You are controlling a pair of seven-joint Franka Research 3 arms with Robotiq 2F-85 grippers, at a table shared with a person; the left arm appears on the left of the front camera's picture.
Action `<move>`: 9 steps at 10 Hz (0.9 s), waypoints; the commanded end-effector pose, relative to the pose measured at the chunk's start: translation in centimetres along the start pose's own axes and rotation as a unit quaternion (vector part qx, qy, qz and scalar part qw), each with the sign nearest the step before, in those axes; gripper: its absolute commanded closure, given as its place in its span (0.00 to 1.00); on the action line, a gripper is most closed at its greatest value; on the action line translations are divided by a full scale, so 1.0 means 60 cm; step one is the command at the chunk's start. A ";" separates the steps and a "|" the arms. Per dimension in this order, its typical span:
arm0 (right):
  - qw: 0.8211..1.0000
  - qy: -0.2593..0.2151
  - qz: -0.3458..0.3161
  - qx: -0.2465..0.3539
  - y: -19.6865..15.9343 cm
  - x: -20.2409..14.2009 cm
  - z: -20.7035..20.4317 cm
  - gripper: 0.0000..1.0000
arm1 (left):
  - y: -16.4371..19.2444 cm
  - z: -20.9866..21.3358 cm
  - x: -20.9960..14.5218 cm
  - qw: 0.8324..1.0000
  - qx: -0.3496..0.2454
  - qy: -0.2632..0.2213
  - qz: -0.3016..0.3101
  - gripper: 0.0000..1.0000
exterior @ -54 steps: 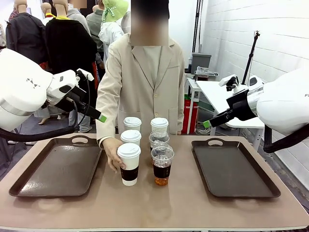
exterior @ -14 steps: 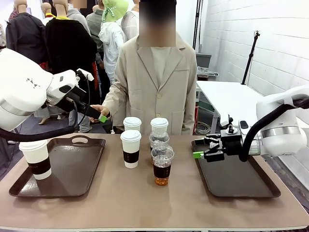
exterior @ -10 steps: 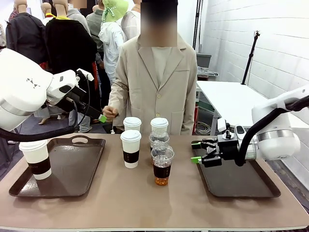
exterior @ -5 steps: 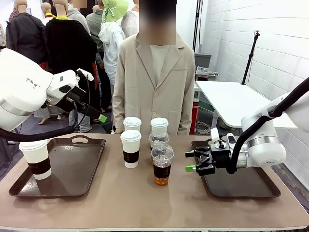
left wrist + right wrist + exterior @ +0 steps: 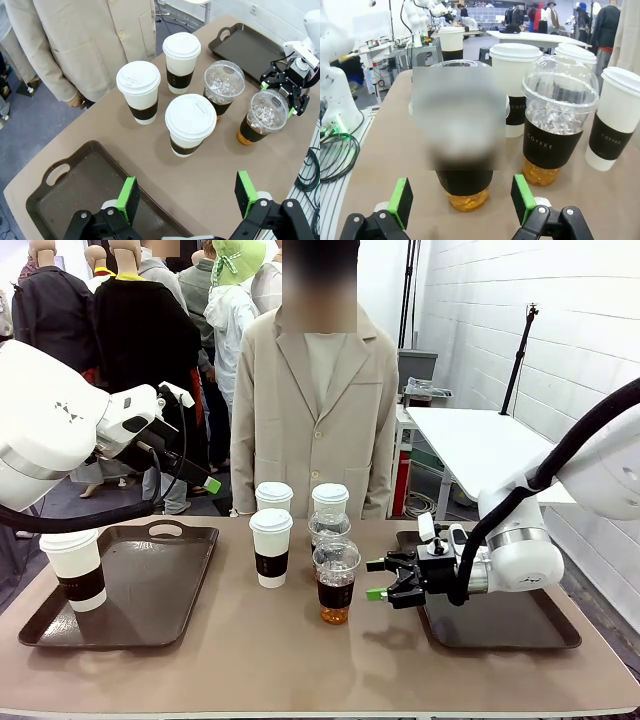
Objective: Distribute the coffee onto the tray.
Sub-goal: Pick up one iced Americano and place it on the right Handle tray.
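Green-padded right pincer [image 5: 375, 579], jaws wide, has neared the clear cup [image 5: 336, 585].

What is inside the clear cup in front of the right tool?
Ice under the dome lid and amber drink at the bottom of the clear cup. The dark sleeve hides the middle.

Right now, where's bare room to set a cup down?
Free: most of the dark brown left tray, right of the white lidded paper cup at its near-left corner; the tan table's near strip between the trays. The matching right tray is bare, but the right arm hangs over it. Crowded: table centre, right tool open beside the front clear dome-lidded cup.
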State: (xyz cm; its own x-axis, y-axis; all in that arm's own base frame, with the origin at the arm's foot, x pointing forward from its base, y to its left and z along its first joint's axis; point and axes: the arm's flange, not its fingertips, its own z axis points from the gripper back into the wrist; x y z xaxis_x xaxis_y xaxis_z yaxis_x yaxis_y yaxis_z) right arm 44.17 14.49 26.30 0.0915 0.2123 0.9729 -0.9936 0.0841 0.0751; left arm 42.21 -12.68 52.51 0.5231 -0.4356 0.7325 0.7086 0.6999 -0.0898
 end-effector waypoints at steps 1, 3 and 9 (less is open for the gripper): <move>1.000 -0.015 0.010 0.006 -0.014 0.003 -0.028 0.00 | 0.002 -0.002 0.000 1.000 -0.008 -0.004 0.006 0.00; 1.000 -0.017 0.005 0.014 -0.017 0.009 -0.043 0.00 | 0.002 -0.002 0.000 1.000 -0.008 -0.004 0.006 0.00; 1.000 -0.005 0.009 0.021 -0.012 0.011 -0.036 0.00 | 0.002 -0.002 0.000 1.000 -0.008 -0.004 0.006 0.00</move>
State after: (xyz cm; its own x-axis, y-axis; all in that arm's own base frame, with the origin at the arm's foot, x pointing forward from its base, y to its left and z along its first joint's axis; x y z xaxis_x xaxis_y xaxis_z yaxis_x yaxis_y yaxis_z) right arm 45.11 16.63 26.43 0.0730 0.2041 0.9762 -0.9970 0.0411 0.0660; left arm 42.22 -12.67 52.51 0.5233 -0.4355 0.7324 0.7083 0.7002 -0.0898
